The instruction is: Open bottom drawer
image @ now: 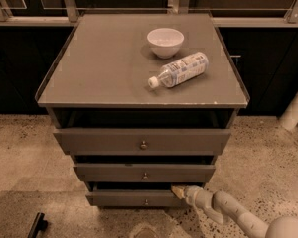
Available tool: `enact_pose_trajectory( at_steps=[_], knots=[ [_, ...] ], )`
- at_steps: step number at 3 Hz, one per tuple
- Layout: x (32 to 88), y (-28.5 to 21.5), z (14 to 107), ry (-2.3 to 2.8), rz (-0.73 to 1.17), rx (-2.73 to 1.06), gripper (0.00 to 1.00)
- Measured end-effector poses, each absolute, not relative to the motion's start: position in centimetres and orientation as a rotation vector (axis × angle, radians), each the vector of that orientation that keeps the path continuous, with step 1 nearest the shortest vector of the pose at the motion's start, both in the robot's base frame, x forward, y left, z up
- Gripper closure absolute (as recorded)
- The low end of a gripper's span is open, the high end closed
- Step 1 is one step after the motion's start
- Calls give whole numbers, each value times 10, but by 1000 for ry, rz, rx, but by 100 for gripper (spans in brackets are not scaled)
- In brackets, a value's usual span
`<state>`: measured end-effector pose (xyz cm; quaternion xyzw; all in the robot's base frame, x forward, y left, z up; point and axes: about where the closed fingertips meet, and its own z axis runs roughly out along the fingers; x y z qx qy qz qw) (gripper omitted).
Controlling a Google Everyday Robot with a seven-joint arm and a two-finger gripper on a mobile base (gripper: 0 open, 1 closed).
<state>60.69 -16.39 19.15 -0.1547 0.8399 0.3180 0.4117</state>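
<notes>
The bottom drawer is the slim lowest front of a grey-brown cabinet, with a tiny round knob at its centre. A dark gap shows above its top edge. My gripper is at the end of a white arm coming in from the lower right. Its tip sits at the right part of the drawer's top edge, right of the knob.
The middle drawer and top drawer sit above. On the cabinet top stand a white bowl and a plastic bottle lying on its side. A speckled floor surrounds the cabinet; a white pole is at right.
</notes>
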Motion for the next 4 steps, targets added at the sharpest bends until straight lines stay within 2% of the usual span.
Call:
enact_pose_trajectory(
  at_steps=[2,3,4],
  knots=[
    [533,-180,211,2211,890,-250,100],
    [523,-171,209,2217,913,-257,100],
    [544,-164,227,2152,898,-283,100]
  ],
)
